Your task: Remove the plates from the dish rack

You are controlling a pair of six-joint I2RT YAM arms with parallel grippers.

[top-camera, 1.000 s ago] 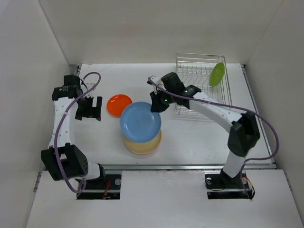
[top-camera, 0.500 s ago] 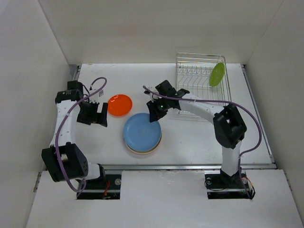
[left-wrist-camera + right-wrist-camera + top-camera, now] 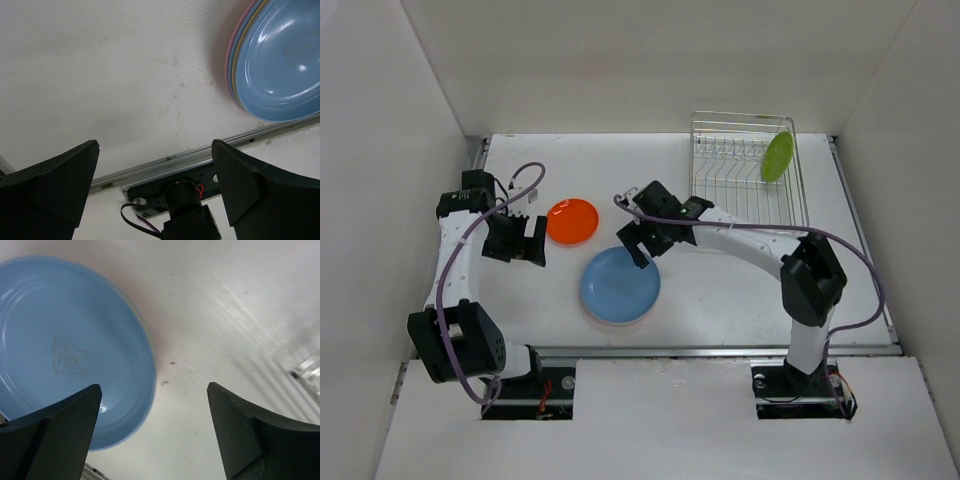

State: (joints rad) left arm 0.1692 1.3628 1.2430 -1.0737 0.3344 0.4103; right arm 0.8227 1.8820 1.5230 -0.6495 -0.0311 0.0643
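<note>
The rectangular silver wire dish rack (image 3: 745, 175) stands at the far right corner of the white bench (image 3: 720, 290). A round lime-green plate (image 3: 778, 157) stands on edge among the upright dividers near the rack's right end, leaning a little.

Well apart from the rack, toward the near middle of the bench, a round light-blue plate (image 3: 620, 284) lies flat on top of a low stack. In the left wrist view the thin pink and yellowish rims (image 3: 230, 52) of the plates under it show along its edge. In the right wrist view the blue plate (image 3: 70, 340) has a faint bear outline printed in its centre. A smaller round orange plate (image 3: 571, 220) lies flat on the bench by itself, just beyond the stack and to its left.

The right claw (image 3: 638, 250) hangs over the far right edge of the blue plate. Its fingers are spread wide and nothing is between them; its own camera looks down between the two dark fingers (image 3: 55, 425) at the plate's rim and the bare bench beside it.

The left claw (image 3: 530, 245) is on the left side of the bench, near the orange plate but not touching it. Its fingers (image 3: 50, 185) are also spread wide and hold nothing, with bare bench and the near rail seen between them.
</note>
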